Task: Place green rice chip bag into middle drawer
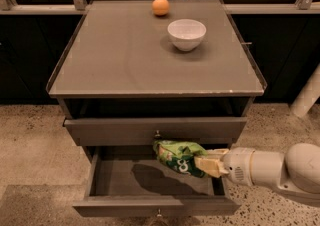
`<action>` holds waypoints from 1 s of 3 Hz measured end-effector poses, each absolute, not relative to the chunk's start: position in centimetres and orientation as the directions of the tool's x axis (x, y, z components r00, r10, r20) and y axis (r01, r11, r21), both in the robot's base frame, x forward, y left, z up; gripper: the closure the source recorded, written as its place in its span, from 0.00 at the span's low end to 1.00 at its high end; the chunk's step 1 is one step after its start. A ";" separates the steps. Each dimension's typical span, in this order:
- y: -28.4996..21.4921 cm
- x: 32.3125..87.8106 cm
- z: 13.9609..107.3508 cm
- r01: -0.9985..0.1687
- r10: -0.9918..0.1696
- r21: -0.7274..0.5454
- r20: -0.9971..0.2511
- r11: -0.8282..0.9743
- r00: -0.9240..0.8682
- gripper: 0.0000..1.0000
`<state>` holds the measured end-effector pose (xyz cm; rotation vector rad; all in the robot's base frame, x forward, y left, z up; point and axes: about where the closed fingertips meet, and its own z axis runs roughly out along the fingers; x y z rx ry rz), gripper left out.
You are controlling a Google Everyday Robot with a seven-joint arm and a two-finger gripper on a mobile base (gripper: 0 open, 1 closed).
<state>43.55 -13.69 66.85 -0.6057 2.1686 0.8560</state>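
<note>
Camera view: end effector (209, 164), lower rt, clamped on green rice chip bag (176, 154).
Bag axis: horiz., sticking left, above open middle drawer (120, 207).

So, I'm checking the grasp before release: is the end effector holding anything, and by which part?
Yes: the end effector grips the green rice chip bag by the end nearest its arm, above the open middle drawer.

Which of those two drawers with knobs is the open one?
The lower drawer, pulled out toward the camera; the upper drawer sits pushed in and shut. The gripper holds the green bag over the open one.
</note>
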 end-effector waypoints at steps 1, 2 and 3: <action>-11.4 43.6 63.4 -0.651 -0.131 0.470 -0.743 0.596 -0.656 1.00; -10.0 43.2 60.8 -0.649 -0.140 0.500 -0.721 0.574 -0.679 1.00; -9.0 43.5 58.3 -0.635 -0.178 0.494 -0.689 0.594 -0.703 1.00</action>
